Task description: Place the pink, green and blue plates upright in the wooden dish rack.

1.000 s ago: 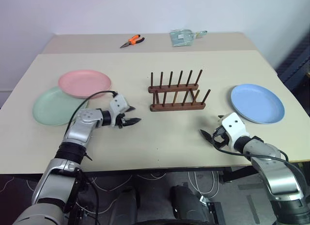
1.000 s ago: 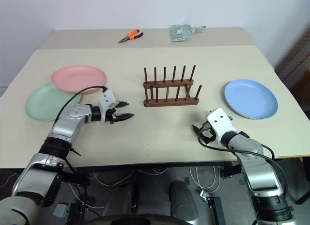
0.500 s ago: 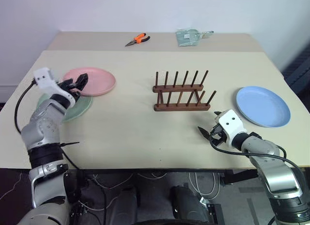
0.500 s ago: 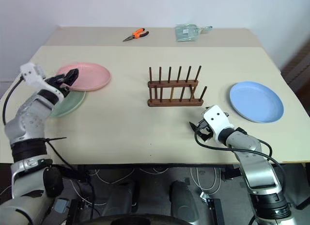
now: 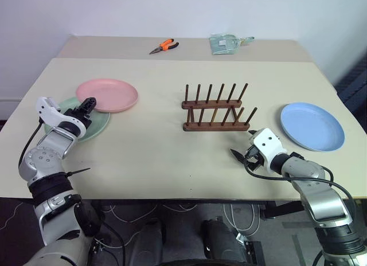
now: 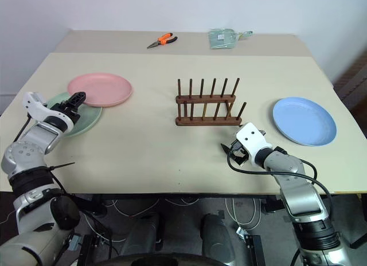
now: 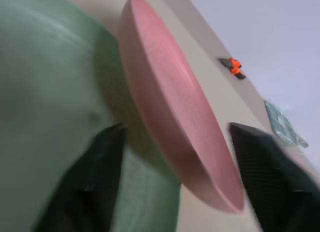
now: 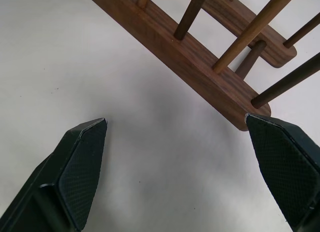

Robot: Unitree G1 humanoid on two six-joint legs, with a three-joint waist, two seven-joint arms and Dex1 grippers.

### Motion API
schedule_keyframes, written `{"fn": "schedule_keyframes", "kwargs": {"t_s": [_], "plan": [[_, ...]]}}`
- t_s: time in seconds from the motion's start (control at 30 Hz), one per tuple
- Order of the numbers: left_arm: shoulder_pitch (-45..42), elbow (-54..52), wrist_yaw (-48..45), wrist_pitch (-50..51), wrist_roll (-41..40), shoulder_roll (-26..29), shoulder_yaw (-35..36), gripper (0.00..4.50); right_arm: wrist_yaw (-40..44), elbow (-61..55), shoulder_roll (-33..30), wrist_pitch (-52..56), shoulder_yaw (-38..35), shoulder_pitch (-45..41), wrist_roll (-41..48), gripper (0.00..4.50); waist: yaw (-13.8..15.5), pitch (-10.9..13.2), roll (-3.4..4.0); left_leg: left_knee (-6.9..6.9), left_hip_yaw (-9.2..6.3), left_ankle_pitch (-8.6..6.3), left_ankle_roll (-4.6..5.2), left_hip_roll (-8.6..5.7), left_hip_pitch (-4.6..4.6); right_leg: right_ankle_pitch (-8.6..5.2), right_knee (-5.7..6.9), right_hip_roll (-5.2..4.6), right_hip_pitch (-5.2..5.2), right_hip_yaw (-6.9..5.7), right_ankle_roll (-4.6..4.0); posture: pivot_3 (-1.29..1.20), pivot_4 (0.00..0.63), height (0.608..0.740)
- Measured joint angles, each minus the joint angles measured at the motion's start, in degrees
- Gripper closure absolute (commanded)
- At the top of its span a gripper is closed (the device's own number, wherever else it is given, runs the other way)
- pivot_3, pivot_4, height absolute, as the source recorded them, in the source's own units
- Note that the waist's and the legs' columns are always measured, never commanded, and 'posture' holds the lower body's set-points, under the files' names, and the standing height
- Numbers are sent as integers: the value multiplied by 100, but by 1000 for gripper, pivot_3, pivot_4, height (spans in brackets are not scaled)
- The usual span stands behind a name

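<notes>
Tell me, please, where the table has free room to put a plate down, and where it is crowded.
Free: the wide patch between the pink plate and the wooden dish rack, and the strip behind the rack up to the pliers. Crowded: the left side, where the pink plate overlaps the green plate and the left gripper is closing in.
</notes>
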Motion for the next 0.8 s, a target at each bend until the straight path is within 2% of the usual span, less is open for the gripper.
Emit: {"fn": "schedule_keyframes", "kwargs": {"t_s": [0.13,0.3,0.43,0.6,0.7,0.8], "plan": [[-249,420,-158,-143,18,82,-122,4413,-135,-128,1,19,-192,154,-30,0,-8,2,-3,-3,2,0,-1,-1,-2,0,-7,0,0,1,1,0,150,732],[-333,192,-785,-272,-63,93,-406,4413,-180,-457,-45,226,-772,196,107,0,-15,5,-7,-5,2,0,-2,0,-2,1,-7,-1,-1,1,-1,0,150,732],[-495,-502,-1136,-250,-55,-19,-1023,4413,-170,-812,-327,199,-715,-328,-59,0,-11,8,-7,-1,4,1,-5,-1,-3,2,-7,-3,-2,2,-2,0,150,732],[-996,-1288,-1453,-229,160,-260,-2183,4413,-26,-1021,-673,-460,38,-1462,-648,0,-8,8,-8,-8,4,1,-6,-4,-4,2,-19,-4,0,2,0,0,150,732],[-1356,-1433,-1476,-232,465,-561,-2873,4413,144,-899,-810,-1023,828,-2085,-1343,0,-5,9,-8,-7,3,2,-5,-5,-5,2,-19,-4,0,1,2,0,150,732],[-1611,-1473,-1385,-178,631,-833,-3282,4413,173,-631,-891,-1531,1338,-2337,-2012,0,-9,10,-10,-7,4,1,-5,-6,-10,2,-23,-4,-2,2,3,0,150,732]]}}
